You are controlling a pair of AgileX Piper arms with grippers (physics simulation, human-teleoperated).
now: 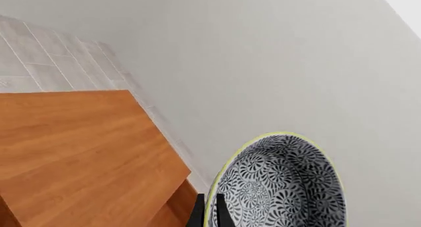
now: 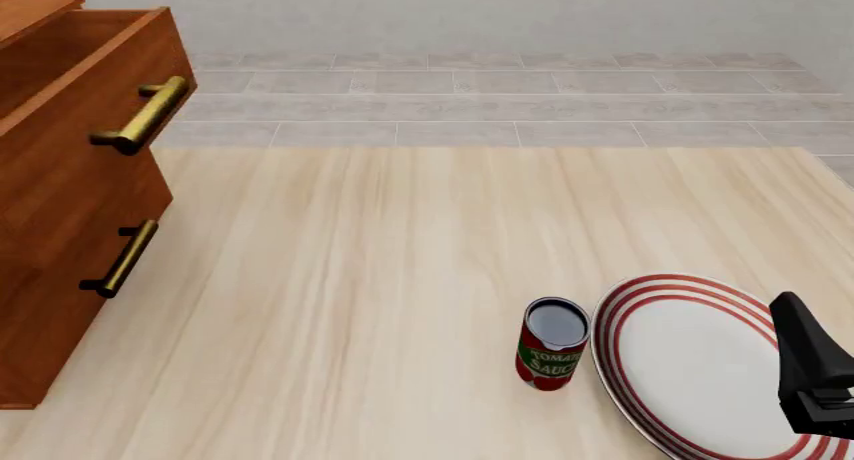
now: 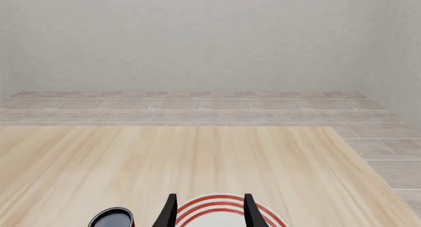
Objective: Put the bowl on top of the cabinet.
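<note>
The bowl (image 1: 279,185), black-swirled with a yellow rim, is pinched in the left claw (image 1: 210,212); right claw (image 3: 207,212) released.

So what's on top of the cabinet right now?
Nothing shows on the cabinet top: bare wood in the left wrist view. The bowl hangs beside it, pinched in the left gripper. Part of the top is out of view.

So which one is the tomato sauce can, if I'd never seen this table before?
Start at the light wooden table and look to its near right part, where a big white plate with red rings lies. The can stands upright just left of that plate. It is the only small cylinder there, red and green labelled with a dark top.
</note>
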